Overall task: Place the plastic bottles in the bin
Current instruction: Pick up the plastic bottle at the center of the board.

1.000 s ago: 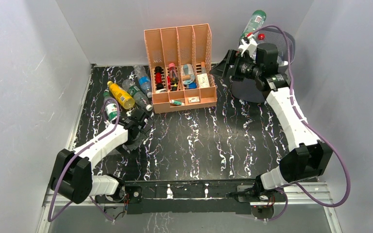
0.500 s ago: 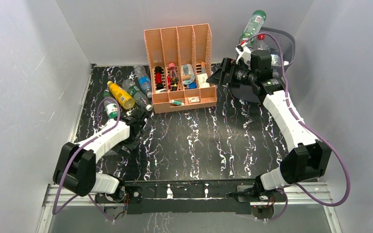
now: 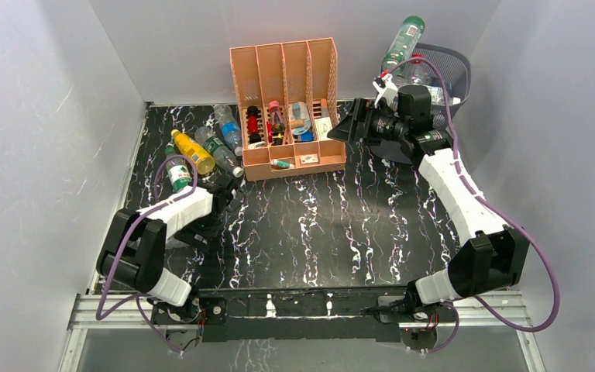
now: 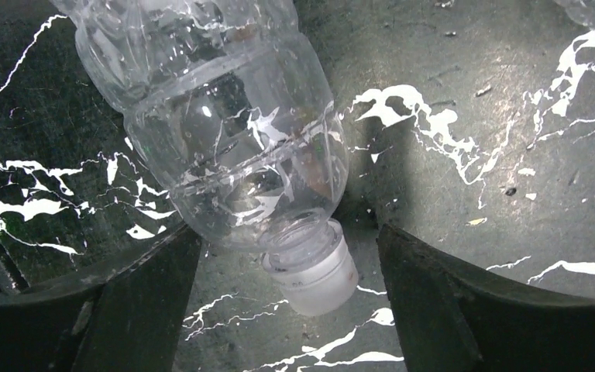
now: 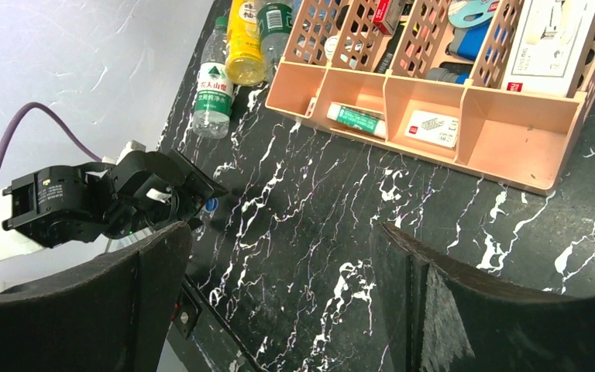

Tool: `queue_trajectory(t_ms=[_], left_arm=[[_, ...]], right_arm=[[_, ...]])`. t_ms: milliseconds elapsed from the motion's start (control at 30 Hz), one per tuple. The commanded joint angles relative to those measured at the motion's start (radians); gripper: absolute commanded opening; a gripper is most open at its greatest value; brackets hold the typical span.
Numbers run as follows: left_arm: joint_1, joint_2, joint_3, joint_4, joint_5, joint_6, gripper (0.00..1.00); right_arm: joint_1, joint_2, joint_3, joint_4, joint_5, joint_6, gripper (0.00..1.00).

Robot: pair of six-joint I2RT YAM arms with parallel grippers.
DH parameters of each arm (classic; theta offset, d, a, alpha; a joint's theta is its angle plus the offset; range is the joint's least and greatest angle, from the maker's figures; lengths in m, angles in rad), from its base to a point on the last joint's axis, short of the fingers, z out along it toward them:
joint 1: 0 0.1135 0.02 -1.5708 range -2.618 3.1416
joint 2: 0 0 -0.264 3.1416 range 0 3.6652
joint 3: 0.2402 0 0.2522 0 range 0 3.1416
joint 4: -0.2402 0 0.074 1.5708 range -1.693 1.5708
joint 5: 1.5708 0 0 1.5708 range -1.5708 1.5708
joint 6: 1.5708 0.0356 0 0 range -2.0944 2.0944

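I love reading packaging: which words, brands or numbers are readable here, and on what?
Nothing reads for certain.
On the green-labelled bottle: Chinese characters, too small to read.
On the yellow bottle: label blurred.
On the white box and green tube in the peach organizer: print too small.
On the clear bottle in the left wrist view: no label showing.

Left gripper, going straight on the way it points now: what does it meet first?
The clear bottle. Its capped neck lies between the open jaws of the left gripper, so its shoulder probably comes first, with the tabletop just behind; depth is unclear.
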Motion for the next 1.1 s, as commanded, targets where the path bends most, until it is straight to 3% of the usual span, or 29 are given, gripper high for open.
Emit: queue_trajectory(t_ms=[0,167,333,633,933,1067], left_arm=[[0.015,0.002,0.022,-0.007,-0.055,-0.033,0.79],[0.024,0.022,0.03,0.021,-0.059,-0.01,0.46],[0.025,0.035,0.061,0.014,-0.024,0.041,0.0],[-0.016,-0.119,0.038,0.093,0.157,0.238,0.0],[-0.194,-0.366,0.05,0.111,0.26,0.383,0.0],[-0.244,-0.483,0.027,0.194,0.351,0.471,0.0]], right_arm=[[0.006,-0.046,-0.012,0.061,-0.025,-0.017,0.96],[0.009,-0.049,-0.018,0.066,-0.035,-0.014,0.96],[0.011,-0.055,-0.022,0.063,-0.033,-0.014,0.96],[0.029,-0.047,-0.041,0.068,-0.04,-0.014,0.96],[0.114,0.011,-0.058,0.097,-0.064,0.021,0.96],[0.177,0.056,-0.065,0.149,-0.086,0.068,0.97]])
